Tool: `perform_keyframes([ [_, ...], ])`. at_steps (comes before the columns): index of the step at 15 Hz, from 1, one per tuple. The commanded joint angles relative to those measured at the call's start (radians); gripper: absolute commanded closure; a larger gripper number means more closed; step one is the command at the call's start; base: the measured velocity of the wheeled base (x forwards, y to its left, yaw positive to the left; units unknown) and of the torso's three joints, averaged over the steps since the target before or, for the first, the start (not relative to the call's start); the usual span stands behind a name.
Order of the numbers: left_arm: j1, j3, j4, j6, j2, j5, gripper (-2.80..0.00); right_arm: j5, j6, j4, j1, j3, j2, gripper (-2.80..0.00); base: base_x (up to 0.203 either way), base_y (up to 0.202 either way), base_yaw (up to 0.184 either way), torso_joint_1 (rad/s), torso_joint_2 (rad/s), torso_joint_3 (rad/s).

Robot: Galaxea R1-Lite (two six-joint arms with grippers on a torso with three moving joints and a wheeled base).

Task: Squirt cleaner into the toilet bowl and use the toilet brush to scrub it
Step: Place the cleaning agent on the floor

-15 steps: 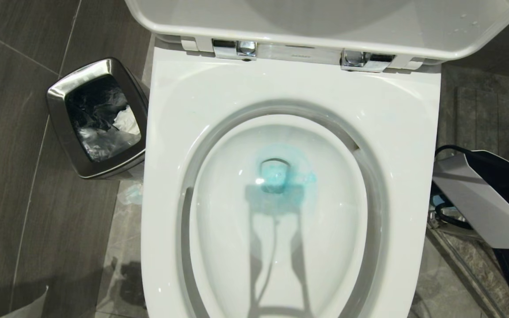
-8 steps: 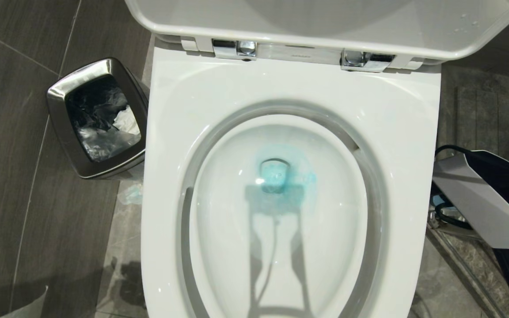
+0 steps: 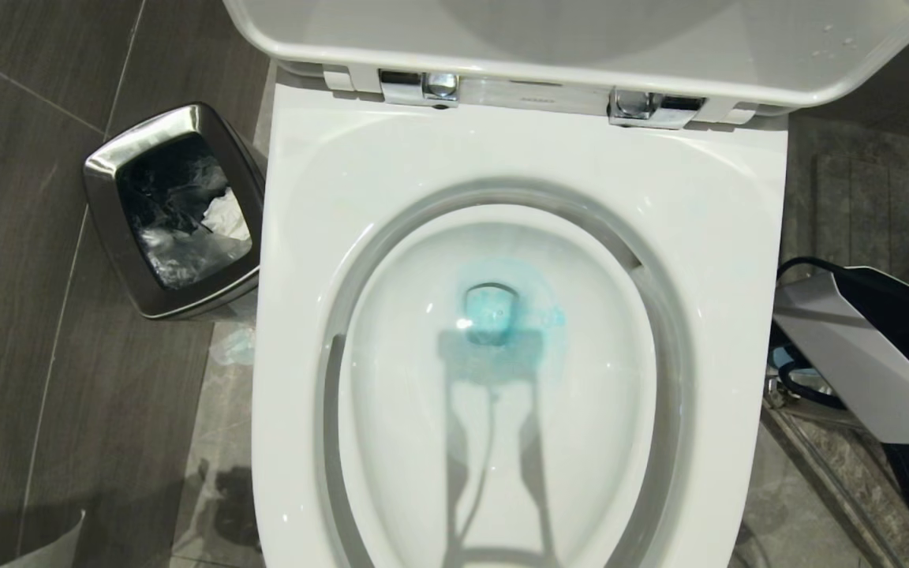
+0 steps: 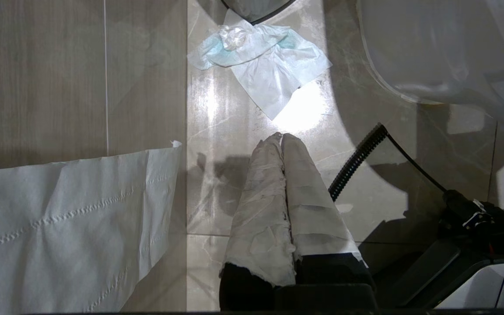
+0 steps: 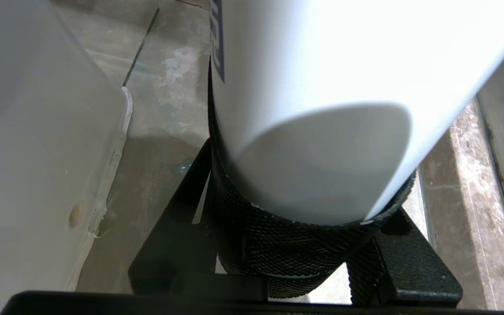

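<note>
Already, translucent teal-blue cleaner (image 3: pixel 502 315) is pooling at the middle of the glossy white ceramic toilet bowl (image 3: pixel 518 379); scrubbing appears not yet begun. Right gripper (image 5: pixel 313 245), beside the bowl's right, is clasping a white cylinder (image 5: pixel 322 109). Left gripper (image 4: pixel 281 139) is hanging closed and empty over the floor.

A bathroom: white toilet bowl (image 3: pixel 518 181), steel waste bin (image 3: pixel 174 213), tiled floor (image 3: pixel 20 315).

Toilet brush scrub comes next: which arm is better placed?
Left, probably. The right gripper sits beside the toilet bowl, jaws around a white cylinder, possibly the cleaner bottle. The left gripper is shut over the floor near a tissue. Cleaner is already in.
</note>
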State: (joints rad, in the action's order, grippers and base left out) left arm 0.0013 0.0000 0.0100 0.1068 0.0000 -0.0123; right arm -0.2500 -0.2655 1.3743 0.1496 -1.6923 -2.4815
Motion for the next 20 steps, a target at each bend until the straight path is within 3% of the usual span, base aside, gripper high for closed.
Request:
perform_keyframes([
  [1,0.000,0.002,0.000,0.001,0.002,0.000,0.00,-0.002,-0.003,0.005,0.002,0.002,0.000,0.00,0.000,0.000,0.000,0.000,0.00,0.000],
  [14,0.000,0.002,-0.001,0.001,0.002,0.000,0.00,-0.031,-0.003,0.023,0.011,0.022,-0.006,0.00,0.000,0.000,0.000,0.000,0.00,0.000],
  [15,0.000,0.002,0.000,0.001,0.002,0.000,0.00,-0.031,-0.003,0.019,0.011,0.025,-0.001,-2.80,0.000,0.000,0.000,0.000,0.00,0.000],
  [20,0.000,0.002,0.001,0.001,0.001,0.000,0.00,-0.026,-0.006,0.008,0.009,0.020,0.010,-2.80,0.000,0.000,0.000,0.000,0.00,0.000],
])
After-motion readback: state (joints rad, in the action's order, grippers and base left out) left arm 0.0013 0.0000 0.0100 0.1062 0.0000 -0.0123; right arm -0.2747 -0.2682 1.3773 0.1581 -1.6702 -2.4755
